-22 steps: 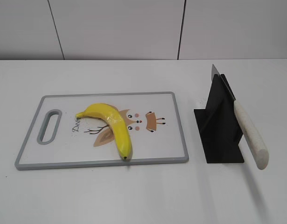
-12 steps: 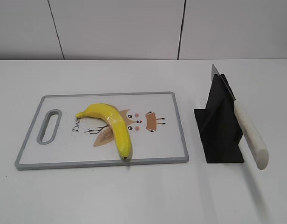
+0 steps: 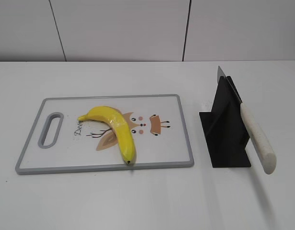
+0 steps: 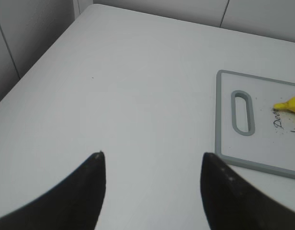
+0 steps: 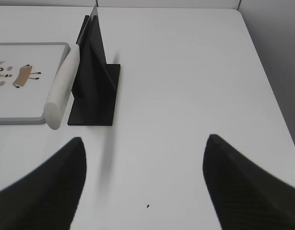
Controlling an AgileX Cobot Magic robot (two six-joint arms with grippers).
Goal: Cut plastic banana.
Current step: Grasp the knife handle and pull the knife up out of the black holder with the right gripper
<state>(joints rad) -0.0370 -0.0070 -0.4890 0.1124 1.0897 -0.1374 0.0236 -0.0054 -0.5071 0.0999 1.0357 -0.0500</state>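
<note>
1. The white desk [image 3: 138, 201] is the biggest thing here. It fills almost all of every view, and a pale wall stands along its far edge.
2. The cutting board [image 3: 186, 129] lies flat on the desk, left of the middle. It is white with a gray rim. It has a long handle hole at its left end and a cartoon animal face drawn on it.
3. The black knife stand [image 3: 226, 129] sits on the desk just to the right of the board, not touching it.
4. The knife [image 3: 255, 136] rests tilted in the stand. Its gray blade tip points up toward the far edge of the desk. Its white speckled handle sticks out toward the near edge, past the stand.
5. The plastic banana [image 3: 116, 127] lies on the cutting board, over the left part of the drawing. It is yellow and curved. Its stem points to the handle hole and its dark tip is close to the board's near rim.
6. The left gripper [image 4: 150, 191] is above the bare desk near the left edge, next to the board's handle end. It is spread wide and holds nothing.
7. The right gripper [image 5: 142, 182] is above the bare desk near the right edge, close to the stand. It is spread wide too, and holds nothing.
</note>
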